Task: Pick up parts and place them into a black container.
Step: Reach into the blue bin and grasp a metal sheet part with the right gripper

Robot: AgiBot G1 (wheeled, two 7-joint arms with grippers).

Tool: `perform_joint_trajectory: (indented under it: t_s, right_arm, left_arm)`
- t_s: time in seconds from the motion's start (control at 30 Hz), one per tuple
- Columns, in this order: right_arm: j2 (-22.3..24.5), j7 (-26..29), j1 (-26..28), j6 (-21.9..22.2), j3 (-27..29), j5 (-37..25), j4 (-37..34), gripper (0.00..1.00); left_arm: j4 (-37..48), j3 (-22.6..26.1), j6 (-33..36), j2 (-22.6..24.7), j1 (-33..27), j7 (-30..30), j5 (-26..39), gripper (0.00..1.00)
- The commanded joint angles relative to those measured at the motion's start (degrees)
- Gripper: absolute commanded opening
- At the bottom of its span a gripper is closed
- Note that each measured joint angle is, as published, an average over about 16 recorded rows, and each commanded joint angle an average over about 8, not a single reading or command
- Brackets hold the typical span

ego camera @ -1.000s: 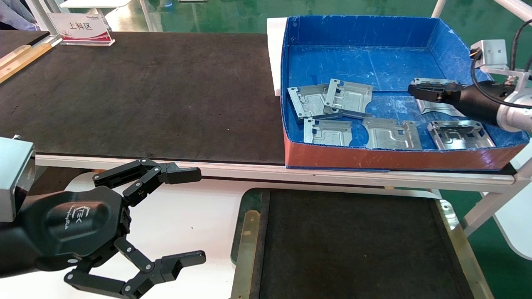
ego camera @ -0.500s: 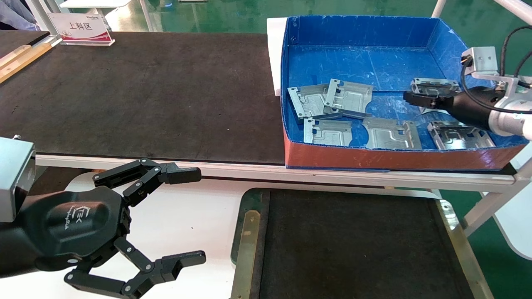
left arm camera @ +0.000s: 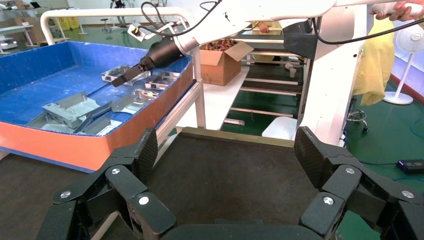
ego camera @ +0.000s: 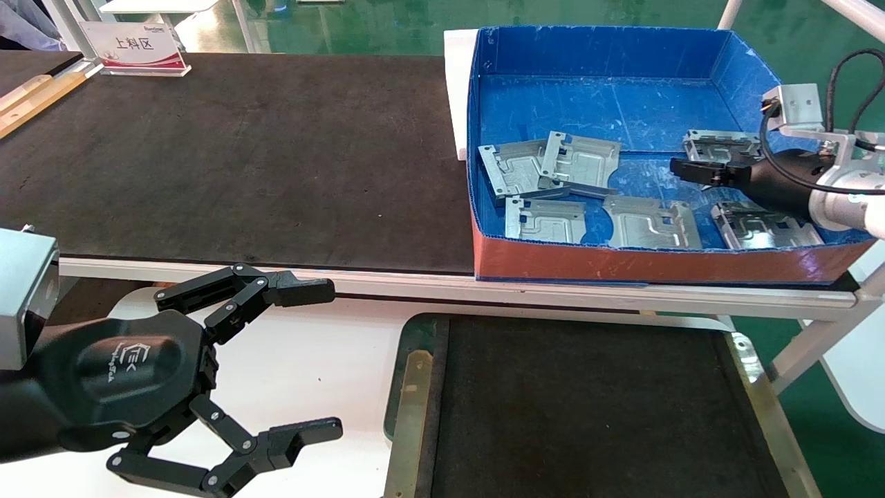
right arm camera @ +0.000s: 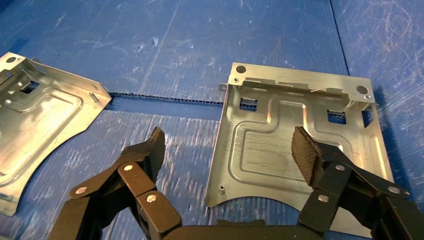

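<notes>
Fingers (right arm camera: 155, 145) spread, our right gripper (right arm camera: 227, 150) is hovering over one part (right arm camera: 295, 145); black container (ego camera: 415, 387) at six o'clock is holding nothing yet.

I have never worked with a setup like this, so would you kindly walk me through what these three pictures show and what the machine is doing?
This is a two-armed robot. The wide picture comes from a camera on its head, looking down at the bench; the other two come from cameras on each wrist.

The right gripper is open inside the blue box, reaching over one of the parts, a stamped silver metal plate lying flat on the box floor. Its wrist view shows one finger over the plate and the other over the blue floor beside it. Nothing is held yet. Several more plates lie in the box.

The left gripper waits open beside the black container, the tray nearest the robot, which holds no plates.

The long dark belt is alongside the box.
</notes>
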Motion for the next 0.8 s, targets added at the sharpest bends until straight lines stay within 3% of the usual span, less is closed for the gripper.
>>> perform_joint_trajectory:
  t_s: [0.03,0.8]
  right_arm:
    - [0.0,0.2,-0.2,0.0,0.0,-0.1,0.3,0.00]
    - [0.5,1.4,-1.2,0.4,-0.5,-0.7,2.3,0.00]
  left_arm:
    - [0.0,0.0,0.0,0.0,0.0,0.0,0.0,1.00]
    - [0.0,0.0,0.0,0.0,0.0,0.0,0.0,1.00]
